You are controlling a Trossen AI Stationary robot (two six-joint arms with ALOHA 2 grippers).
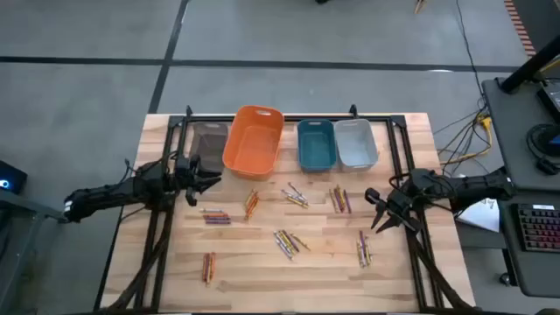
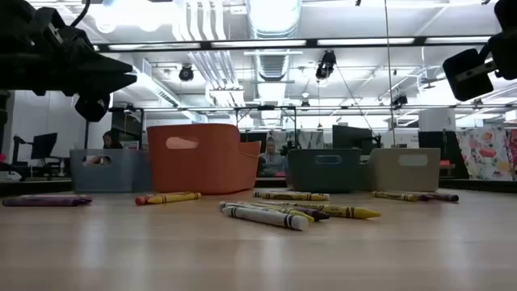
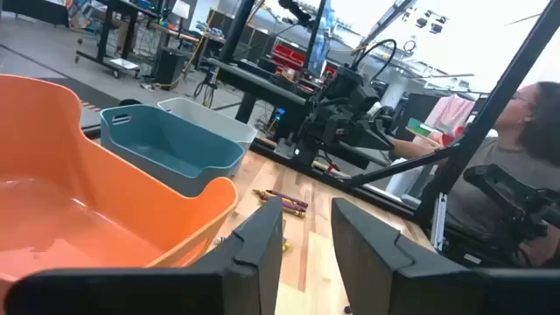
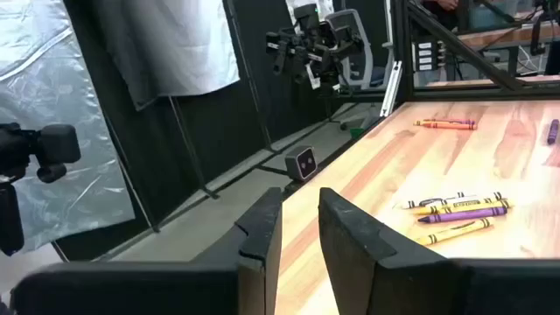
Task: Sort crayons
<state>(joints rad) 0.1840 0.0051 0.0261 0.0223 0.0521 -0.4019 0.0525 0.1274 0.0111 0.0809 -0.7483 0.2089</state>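
Crayons (image 1: 290,241) lie in small loose clusters across the wooden desk (image 1: 262,280), all outside the bins. Along the far edge stand four tubs: a large orange bin (image 1: 254,140), a brown bin (image 1: 208,144) beside it, then a teal bin (image 1: 315,144) touching a grey bin (image 1: 354,143). The orange and teal ones look empty. No writing is readable. Left pincer (image 1: 203,184) hovers near the orange bin, fingers slightly apart, holding nothing. Right pincer (image 1: 378,213) hangs over the desk's right side, fingers slightly apart, empty.

Four bins (image 1: 254,140) line the counter's (image 1: 262,271) far edge; crayons (image 1: 289,241) lie scattered before them (none inside the bins).
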